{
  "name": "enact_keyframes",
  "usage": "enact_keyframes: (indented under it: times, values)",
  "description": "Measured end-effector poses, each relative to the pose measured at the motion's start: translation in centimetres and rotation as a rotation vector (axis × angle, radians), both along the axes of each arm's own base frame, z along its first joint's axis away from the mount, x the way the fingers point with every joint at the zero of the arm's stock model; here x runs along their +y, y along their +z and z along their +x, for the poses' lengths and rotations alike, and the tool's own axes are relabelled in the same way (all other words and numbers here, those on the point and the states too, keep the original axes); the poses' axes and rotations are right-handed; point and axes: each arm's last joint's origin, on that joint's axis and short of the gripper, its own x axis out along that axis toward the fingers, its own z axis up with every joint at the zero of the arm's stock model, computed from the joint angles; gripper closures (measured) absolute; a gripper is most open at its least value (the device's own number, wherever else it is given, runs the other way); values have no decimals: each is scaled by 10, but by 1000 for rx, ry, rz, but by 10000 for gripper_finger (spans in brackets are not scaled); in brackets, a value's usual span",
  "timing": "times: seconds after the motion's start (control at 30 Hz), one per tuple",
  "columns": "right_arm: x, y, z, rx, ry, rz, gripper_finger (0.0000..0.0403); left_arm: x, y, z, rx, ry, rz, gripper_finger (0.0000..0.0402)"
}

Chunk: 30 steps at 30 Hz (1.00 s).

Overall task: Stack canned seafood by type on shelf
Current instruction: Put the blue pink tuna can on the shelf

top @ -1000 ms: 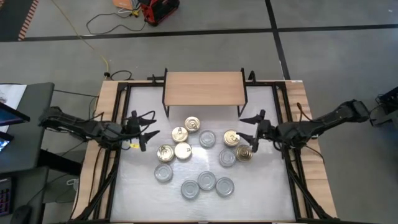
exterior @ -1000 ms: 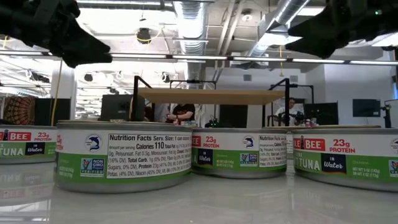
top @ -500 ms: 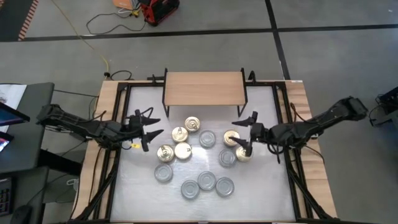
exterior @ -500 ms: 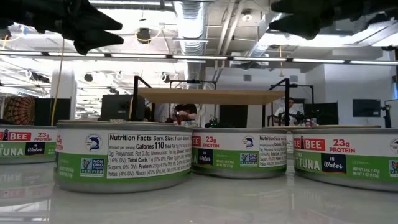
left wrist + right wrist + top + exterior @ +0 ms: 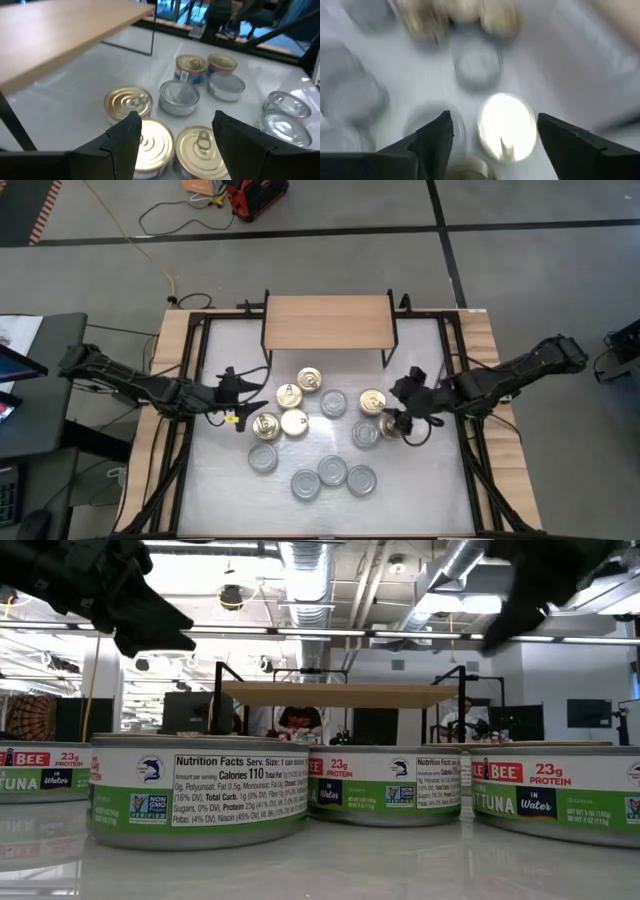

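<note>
Shelf [image 5: 328,321] bare, every tin [image 5: 332,471] on the table [image 5: 430,480] before it unsorted; left fingers [image 5: 127,131] and right fingers [image 5: 436,131] hang released, grasping nothing.

Gold-lidded tins [image 5: 293,422] and silver-grey-lidded tins [image 5: 332,471] sit on the white table [image 5: 420,485]; the silver-grey-lidded tins' labels [image 5: 200,790] are green and white; the shelf [image 5: 327,321] is light wood.

Six gold-lidded tins [image 5: 302,401] mid-frame, six silver-lidded tins [image 5: 332,471] from mid-frame to lower centre, one wooden shelf [image 5: 327,321] upper centre, two robot arms [image 5: 130,382] at left and right edges
</note>
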Motion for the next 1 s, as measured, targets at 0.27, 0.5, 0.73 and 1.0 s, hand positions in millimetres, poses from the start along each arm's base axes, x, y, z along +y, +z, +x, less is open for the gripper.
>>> enact_keyframes:
  times: [0.27,0.5,0.73,1.0]
  values:
    - [-16,-11,-12,214,-63,166,112,-4,20,17,124,54,79,168]
    - [-22,-36,-19,296,-90,256,113,-6,29,33,148,56,116,168]
    - [-25,-59,-19,281,-66,357,113,-8,28,57,212,29,115,168]
    - [-32,-72,-21,289,-89,372,145,-7,36,84,256,-43,149,168]
